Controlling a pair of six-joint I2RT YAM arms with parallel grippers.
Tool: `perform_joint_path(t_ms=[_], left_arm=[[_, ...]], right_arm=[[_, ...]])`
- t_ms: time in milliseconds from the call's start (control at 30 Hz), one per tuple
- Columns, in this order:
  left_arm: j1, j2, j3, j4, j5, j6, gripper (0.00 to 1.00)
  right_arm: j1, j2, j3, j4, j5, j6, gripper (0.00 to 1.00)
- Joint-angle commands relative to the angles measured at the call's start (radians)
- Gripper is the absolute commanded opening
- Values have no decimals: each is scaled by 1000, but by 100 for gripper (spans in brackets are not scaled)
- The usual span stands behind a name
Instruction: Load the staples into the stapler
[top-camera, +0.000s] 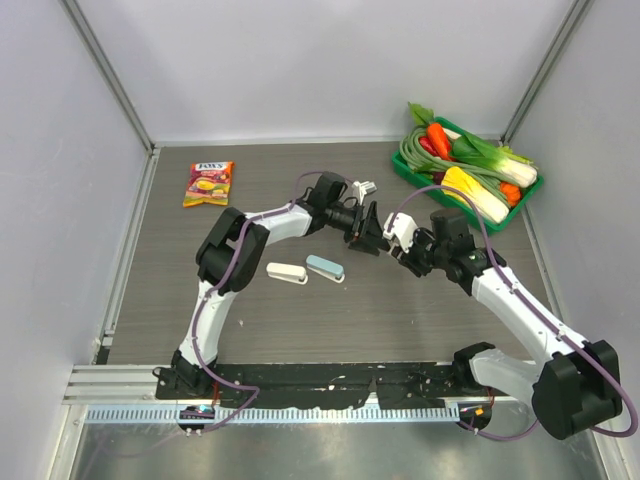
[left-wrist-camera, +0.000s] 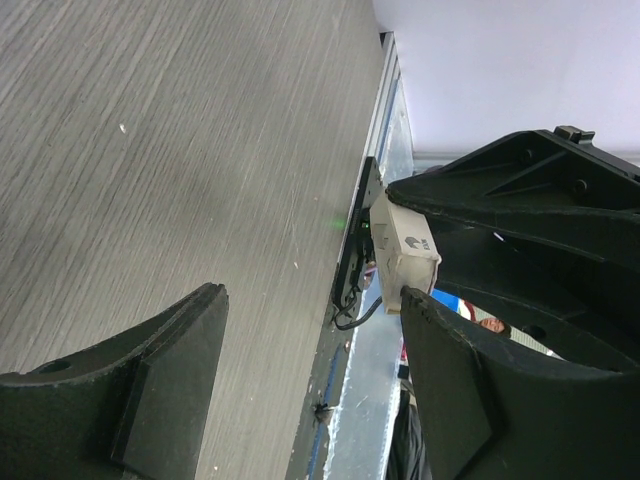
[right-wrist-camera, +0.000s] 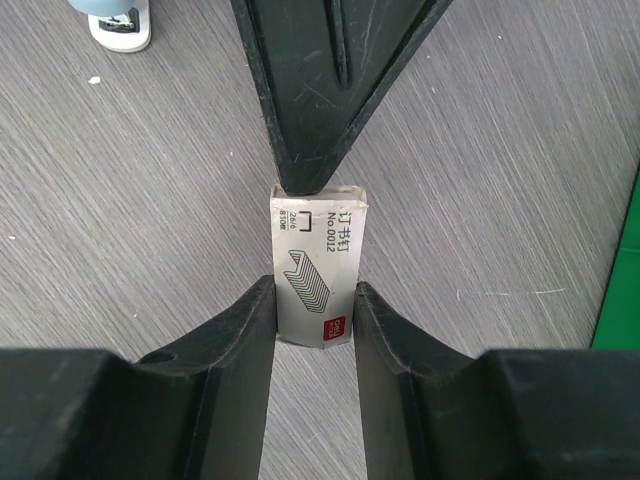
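Pinching the staple box (right-wrist-camera: 318, 265) in your right gripper (right-wrist-camera: 315, 292), right of the teal stapler (top-camera: 324, 267), you seem mid-opening. Your left gripper (left-wrist-camera: 315, 298) is spread wide, one finger touching the box's far end. Next, ease the inner tray out.

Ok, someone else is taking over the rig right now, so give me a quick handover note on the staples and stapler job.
Right gripper: shut on the staples box, which looks unopened.
Left gripper: open, holding nothing. One fingertip is at the box's far end.
White stapler and blue stapler: side by side on the table, left of both grippers. They look shut, and nothing is touching them.
Done: box in grip.
Left: open the box, take staples out, open a stapler, load it.
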Motion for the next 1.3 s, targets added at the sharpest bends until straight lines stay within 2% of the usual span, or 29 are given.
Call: perform_joint_path(t_ms=[0,233,1267], left_arm=[[-13,-7,20,17,30,1,74],[-13,-14,6,52,36,-19,74],[-70,37,10,25,59,3,67]], right_arm=[[-2,6,6,32,-23,-18,40],[-2,23,10,18,-29,-23,39],[0,12,19,85,-54,40,40]])
